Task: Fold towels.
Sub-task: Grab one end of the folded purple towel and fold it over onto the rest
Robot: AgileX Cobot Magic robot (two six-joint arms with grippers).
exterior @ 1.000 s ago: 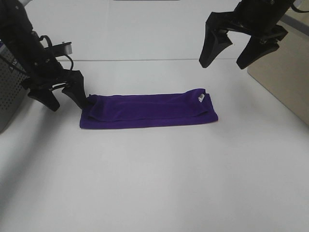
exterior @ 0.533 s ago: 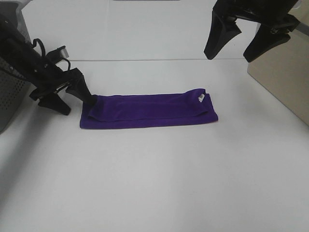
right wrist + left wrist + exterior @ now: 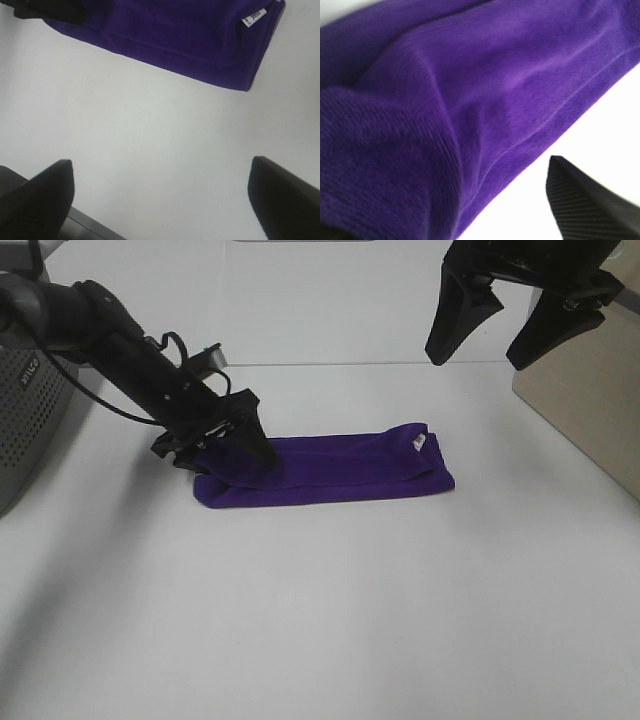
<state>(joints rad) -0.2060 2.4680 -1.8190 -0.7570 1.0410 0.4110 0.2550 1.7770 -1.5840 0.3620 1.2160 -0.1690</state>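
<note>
On the white table (image 3: pixel 320 620), seen from the high camera, the purple towel (image 3: pixel 340 468) lies folded into a long strip across the middle, with its white tag (image 3: pixel 418 443) at the right end. The left gripper (image 3: pixel 225 452) is down at the strip's left end, and its dark fingers cover that end of the cloth. They look spread, one on each side of the bunched edge. A black cable (image 3: pixel 185 345) loops along that arm. A grey perforated box (image 3: pixel 25 420) stands at the table's left edge, and a tan surface (image 3: pixel 585 410) sits at the right, both well apart from the towel. The right gripper (image 3: pixel 477 360) hangs high over the far right corner with its fingers wide apart and nothing between them.

From the left wrist, purple cloth fills nearly the whole picture, bunched in a thick roll to one side. One ribbed black finger (image 3: pixel 590 210) stands clear of the cloth with bare table between them. The other finger is hidden by the roll, so nothing is pinched.

From the right wrist, both fingers (image 3: pixel 45 192) are spread over bare table. Beyond them lies the tag end of the towel, with a bit of the left gripper at its far end.
</note>
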